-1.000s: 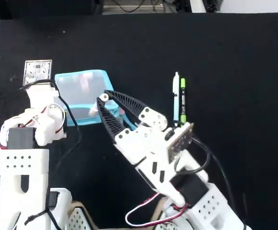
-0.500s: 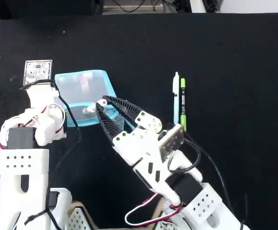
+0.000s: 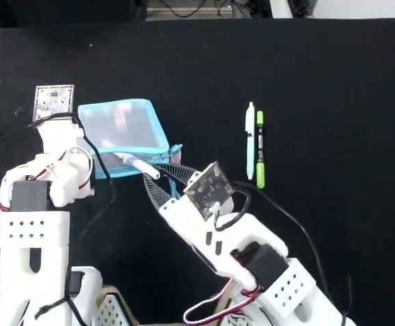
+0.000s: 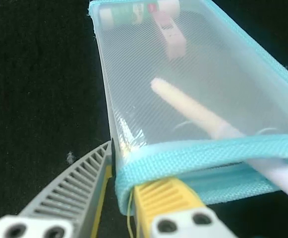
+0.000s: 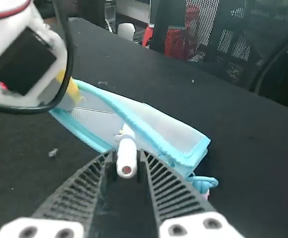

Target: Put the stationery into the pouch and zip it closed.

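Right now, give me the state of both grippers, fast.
Left gripper: shut on the pouch, at its open edge.
Right gripper: shut on the white pen, whose far end is inside the pouch.

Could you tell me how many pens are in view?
3: pale blue pen and green pen side by side on the table; white pen in the right gripper, tip inside the pouch. Others may hide inside.

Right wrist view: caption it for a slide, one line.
Right claw grips a white plastic pen whose far end pokes into the translucent, teal-edged zip pouch.
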Tool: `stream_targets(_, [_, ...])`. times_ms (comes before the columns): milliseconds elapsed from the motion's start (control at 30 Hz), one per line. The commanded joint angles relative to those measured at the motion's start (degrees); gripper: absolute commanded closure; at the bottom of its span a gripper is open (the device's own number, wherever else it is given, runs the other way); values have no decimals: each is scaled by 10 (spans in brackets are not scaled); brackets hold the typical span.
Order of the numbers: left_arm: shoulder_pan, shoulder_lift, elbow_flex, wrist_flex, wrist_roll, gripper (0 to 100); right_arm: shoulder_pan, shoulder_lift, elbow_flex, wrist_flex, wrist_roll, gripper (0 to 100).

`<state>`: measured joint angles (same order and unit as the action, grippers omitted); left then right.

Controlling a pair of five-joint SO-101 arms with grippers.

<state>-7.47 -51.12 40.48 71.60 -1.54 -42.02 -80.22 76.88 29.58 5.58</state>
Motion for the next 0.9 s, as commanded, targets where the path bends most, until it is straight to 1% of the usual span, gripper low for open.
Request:
stream_targets(0, [-2,-6,-7,-6,0,970,-32,4,-16,-44,9,987])
stream_targets(133, [-2,-6,-4,-5,-1,970,-71,4,-5,-72,11,987])
stream_targets(333, [-2,-6,-4,-4,-1,970,-56,9,-5,-71,11,987])
stream_targets(467, [-2,-6,-4,-5,-1,970,-54,67,-16,-78,9,987])
stream_targets(700, [-2,-6,-4,-6,-1,970,-54,221,-93,-83,7,987])
stream_targets(867, [-2,-6,-4,-5,-1,970,-54,225,-84,-79,8,986])
